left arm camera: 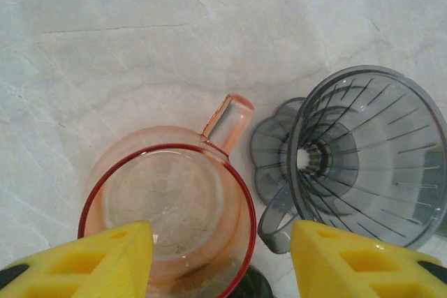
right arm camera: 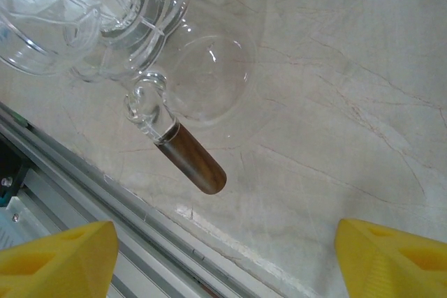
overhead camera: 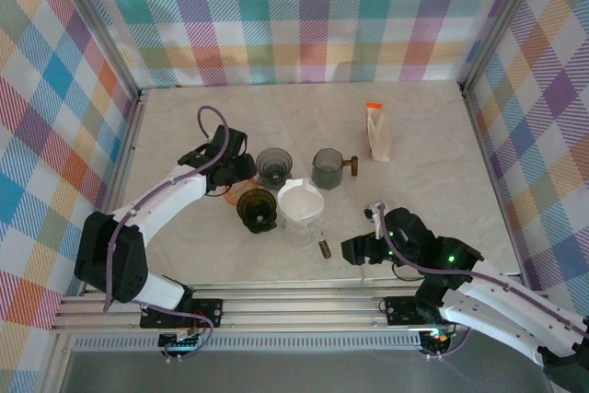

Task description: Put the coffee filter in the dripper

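Observation:
A white coffee filter (overhead camera: 301, 198) sits in the mouth of a clear glass dripper (overhead camera: 304, 218) with a brown wooden handle (overhead camera: 324, 248). In the right wrist view that glass dripper (right arm camera: 84, 12) lies at the top left and its handle (right arm camera: 190, 158) points toward me. My right gripper (right arm camera: 223, 263) is open, just short of the handle, and holds nothing; from above it (overhead camera: 352, 248) is right of the handle. My left gripper (left arm camera: 220, 263) is open over the rim of a pink-red transparent cup (left arm camera: 167, 214), beside a grey dripper (left arm camera: 363, 155).
A dark olive dripper (overhead camera: 257, 209) stands left of the glass one. A grey jug with a wooden handle (overhead camera: 327, 167) stands behind it. A packet of filters with an orange tab (overhead camera: 377, 132) is at the back right. The metal rail (right arm camera: 63, 179) runs along the near table edge.

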Robot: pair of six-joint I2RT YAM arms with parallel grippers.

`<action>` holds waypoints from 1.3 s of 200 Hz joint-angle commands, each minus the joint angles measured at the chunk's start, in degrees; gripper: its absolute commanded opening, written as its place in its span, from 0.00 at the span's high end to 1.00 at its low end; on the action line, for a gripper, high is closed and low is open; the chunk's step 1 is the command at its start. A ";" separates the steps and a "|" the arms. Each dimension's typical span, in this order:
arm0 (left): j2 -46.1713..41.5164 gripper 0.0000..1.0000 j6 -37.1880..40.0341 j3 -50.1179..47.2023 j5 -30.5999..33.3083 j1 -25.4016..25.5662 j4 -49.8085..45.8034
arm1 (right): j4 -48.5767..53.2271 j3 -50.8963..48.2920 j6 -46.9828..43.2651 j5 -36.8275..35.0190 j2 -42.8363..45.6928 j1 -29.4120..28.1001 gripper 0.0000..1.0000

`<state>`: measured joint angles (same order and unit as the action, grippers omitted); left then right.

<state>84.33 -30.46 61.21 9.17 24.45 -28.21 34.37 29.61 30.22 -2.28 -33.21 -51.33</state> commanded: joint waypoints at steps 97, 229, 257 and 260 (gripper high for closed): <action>10.77 0.55 3.24 8.46 3.72 -0.45 -4.71 | 0.19 -2.52 -0.08 0.19 5.06 0.27 0.19; 7.05 0.70 2.30 1.15 10.78 -4.19 -12.51 | -1.15 -2.45 -0.71 -0.18 5.44 0.27 0.19; 3.35 0.70 2.32 -1.69 10.55 -7.00 -12.66 | -1.26 -2.57 -0.78 -0.29 5.61 0.27 0.19; 3.02 0.70 2.28 -1.85 10.32 -7.12 -12.66 | -1.25 -2.63 -0.77 -0.27 5.61 0.27 0.19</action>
<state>91.50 -27.79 61.12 18.15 19.46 -38.00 34.50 27.40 30.15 -2.31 -28.16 -51.33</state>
